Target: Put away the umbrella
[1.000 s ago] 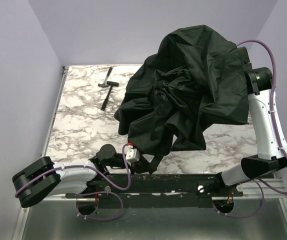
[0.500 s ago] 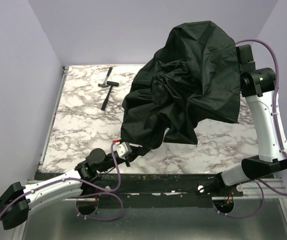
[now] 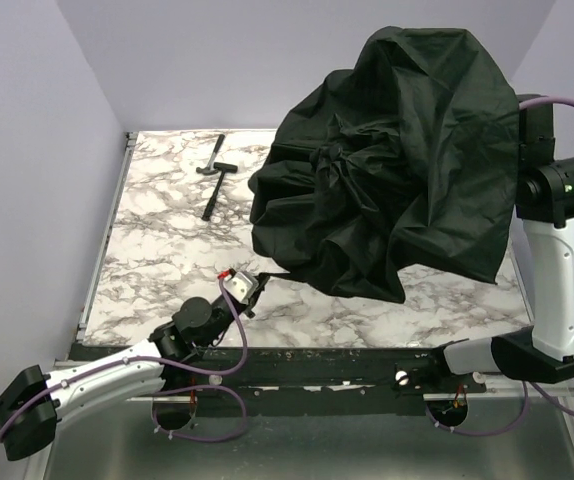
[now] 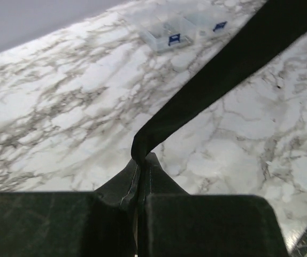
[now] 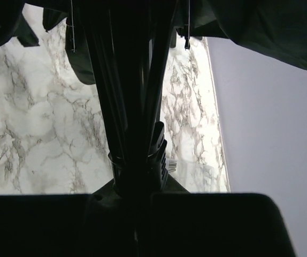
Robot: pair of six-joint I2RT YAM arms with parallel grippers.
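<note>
The umbrella [image 3: 397,170] hangs in the air over the right half of the table, its black canopy loose and crumpled. My right gripper [image 5: 140,179] is shut on the umbrella's handle [image 5: 156,155], with shaft and ribs [image 5: 127,80] rising from it; in the top view the canopy hides those fingers. A flat black strap [image 4: 223,69] runs down from the canopy to my left gripper [image 4: 142,159], which is shut on its end. That left gripper [image 3: 244,288] sits low over the table's front half, left of the canopy.
A small black-handled hammer [image 3: 214,176] lies at the far left of the marble table [image 3: 157,250]. A clear plastic box [image 4: 180,29] with blue clips stands on the table beyond the strap. Lilac walls close in the back and sides.
The right arm has raised the umbrella and carried it up and to the right. The left arm has drawn back to the left and shut fully on the strap, which now stretches out.
</note>
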